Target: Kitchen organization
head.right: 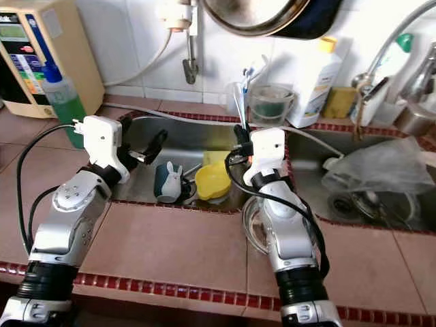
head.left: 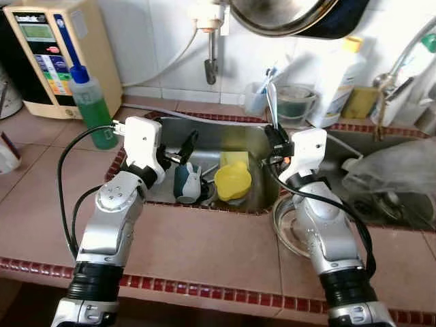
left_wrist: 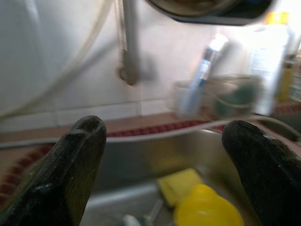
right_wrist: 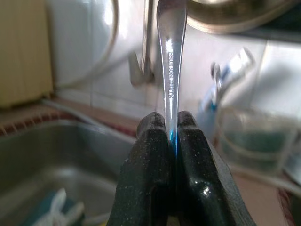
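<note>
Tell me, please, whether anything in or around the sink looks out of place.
A crumpled plastic bag sprawls over the right-hand basin, and a mug lies tipped beside a yellow lid in the sink. Nothing looks spilled.

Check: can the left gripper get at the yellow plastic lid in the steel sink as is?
Probably yes. The left gripper hangs open over the sink, and the yellow plastic lid lies uncovered ahead of its fingers, beside the teal mug. Nothing blocks the path.

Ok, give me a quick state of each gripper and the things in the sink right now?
Right gripper: shut on the metal utensil handle, held upright.
Left gripper: open, empty, above the steel sink.
Teal rabbit-eared mug: lying in the sink.
Yellow plastic lid: lying in the sink.
Yellow sponge: behind the lid.
</note>
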You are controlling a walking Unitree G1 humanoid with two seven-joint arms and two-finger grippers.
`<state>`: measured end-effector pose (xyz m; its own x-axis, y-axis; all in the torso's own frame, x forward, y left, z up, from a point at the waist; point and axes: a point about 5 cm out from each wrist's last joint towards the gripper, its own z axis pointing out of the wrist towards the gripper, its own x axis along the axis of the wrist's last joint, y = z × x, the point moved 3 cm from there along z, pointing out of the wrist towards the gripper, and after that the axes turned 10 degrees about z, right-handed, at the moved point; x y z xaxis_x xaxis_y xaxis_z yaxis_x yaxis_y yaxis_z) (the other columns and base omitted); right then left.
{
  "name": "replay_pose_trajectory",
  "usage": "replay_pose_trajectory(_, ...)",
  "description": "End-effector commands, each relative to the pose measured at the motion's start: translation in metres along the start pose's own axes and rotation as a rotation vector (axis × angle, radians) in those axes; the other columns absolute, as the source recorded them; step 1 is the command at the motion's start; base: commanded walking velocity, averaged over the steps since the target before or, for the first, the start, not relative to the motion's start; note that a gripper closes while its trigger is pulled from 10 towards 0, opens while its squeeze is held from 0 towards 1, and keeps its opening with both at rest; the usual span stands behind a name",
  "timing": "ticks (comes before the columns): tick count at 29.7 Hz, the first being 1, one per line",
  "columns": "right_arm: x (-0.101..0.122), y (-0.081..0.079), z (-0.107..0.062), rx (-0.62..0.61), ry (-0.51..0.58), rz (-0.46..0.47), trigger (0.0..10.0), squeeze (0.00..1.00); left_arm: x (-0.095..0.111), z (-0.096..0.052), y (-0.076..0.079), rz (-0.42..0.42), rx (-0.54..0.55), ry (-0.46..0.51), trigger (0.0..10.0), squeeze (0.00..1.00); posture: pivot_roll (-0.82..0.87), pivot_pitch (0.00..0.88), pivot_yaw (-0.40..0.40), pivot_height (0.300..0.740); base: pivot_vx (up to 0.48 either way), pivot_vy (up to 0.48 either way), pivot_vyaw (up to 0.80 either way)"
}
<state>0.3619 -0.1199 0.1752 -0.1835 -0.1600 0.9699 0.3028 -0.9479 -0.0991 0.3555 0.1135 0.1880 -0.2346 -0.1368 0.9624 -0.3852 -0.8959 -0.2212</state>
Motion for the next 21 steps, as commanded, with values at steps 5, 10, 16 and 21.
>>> replay_pose_trajectory(5, -0.004, 0.009, 0.004, -0.063, -0.065, 0.065, 10.0, 0.0, 0.006, -0.001, -0.004, 0.027, 0.0, 0.01, 10.0, 0.0, -0.02, 0.021, -0.015, 0.74, 0.0, 0.0, 0.0)
replay_pose_trajectory(10, -0.001, 0.017, 0.005, -0.045, -0.073, 0.072, 10.0, 0.0, 0.009, -0.004, 0.002, 0.067, -0.048, 0.019, 10.0, 0.0, -0.02, 0.022, -0.013, 0.74, 0.0, 0.0, 0.0)
replay_pose_trajectory(16, 0.008, 0.015, 0.005, 0.032, -0.057, 0.042, 10.0, 0.0, 0.008, -0.013, 0.017, 0.088, -0.13, 0.017, 10.0, 0.0, -0.03, 0.054, -0.003, 0.74, 0.0, 0.0, 0.0)
replay_pose_trajectory(21, 0.011, 0.014, 0.006, 0.061, -0.075, 0.036, 10.0, 0.0, 0.003, -0.026, 0.027, 0.106, -0.191, -0.009, 10.0, 0.0, -0.02, 0.103, -0.003, 0.74, 0.0, 0.0, 0.0)
